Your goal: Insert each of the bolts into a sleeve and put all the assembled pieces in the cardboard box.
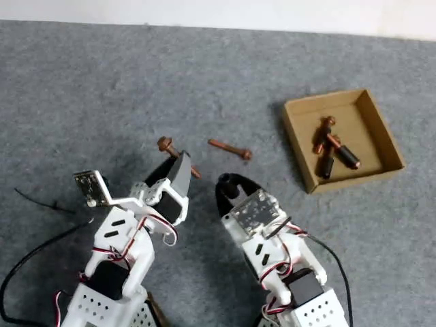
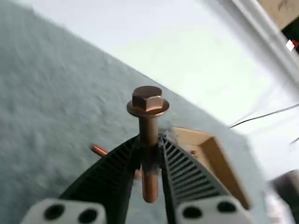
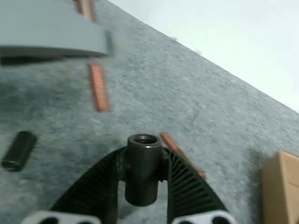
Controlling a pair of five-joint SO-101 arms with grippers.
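Alignment matters most: your left claw (image 2: 149, 142) grips the hex bolt (image 2: 148, 122) by its shank and your right claw (image 3: 144, 158) grips the black sleeve (image 3: 142, 175), bore open, both clear of the cardboard box (image 1: 306, 129), so line the threaded tip with the bore before you push.

The table (image 1: 102, 88) was covered in grey felt right up to its far edge. A cardboard box (image 1: 300, 146) sat on it toward the right edge, open side up. A loose bolt (image 1: 229, 148) lay near the middle, head toward the box, well apart from it. A black sleeve (image 3: 18, 150) lay on its side on the felt. A thin black wire (image 1: 41, 202) lay near the left edge.
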